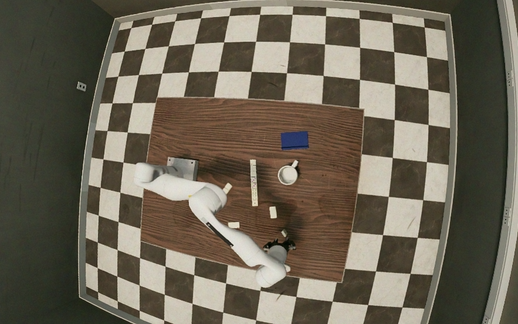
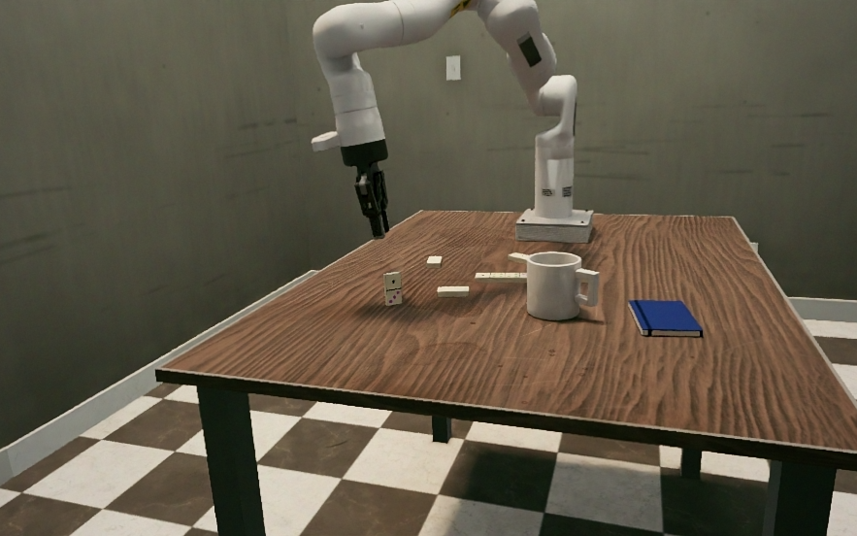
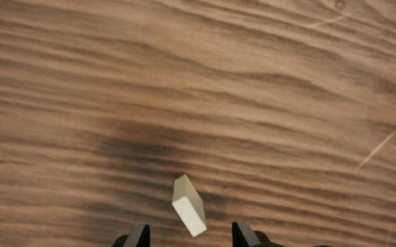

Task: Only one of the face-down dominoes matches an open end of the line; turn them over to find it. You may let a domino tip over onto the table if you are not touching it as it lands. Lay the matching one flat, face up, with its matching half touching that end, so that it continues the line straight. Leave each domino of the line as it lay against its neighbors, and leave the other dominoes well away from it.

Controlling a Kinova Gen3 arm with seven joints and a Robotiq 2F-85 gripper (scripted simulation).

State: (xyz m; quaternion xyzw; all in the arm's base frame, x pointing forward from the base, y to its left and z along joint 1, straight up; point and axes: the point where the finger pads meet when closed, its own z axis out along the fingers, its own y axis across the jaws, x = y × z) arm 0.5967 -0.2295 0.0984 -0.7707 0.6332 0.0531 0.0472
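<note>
A line of face-up dominoes lies in the middle of the wooden table. One domino stands upright on its end near the table's edge, and its pip face shows in the exterior view. My gripper hangs well above this domino, fingers partly apart with nothing between them. Three blank-backed dominoes lie flat: one near the line's end, one by the arm, and one closer to the base.
A white mug stands right beside the line. A blue book lies beyond the mug. The robot base is mounted at the table's far side.
</note>
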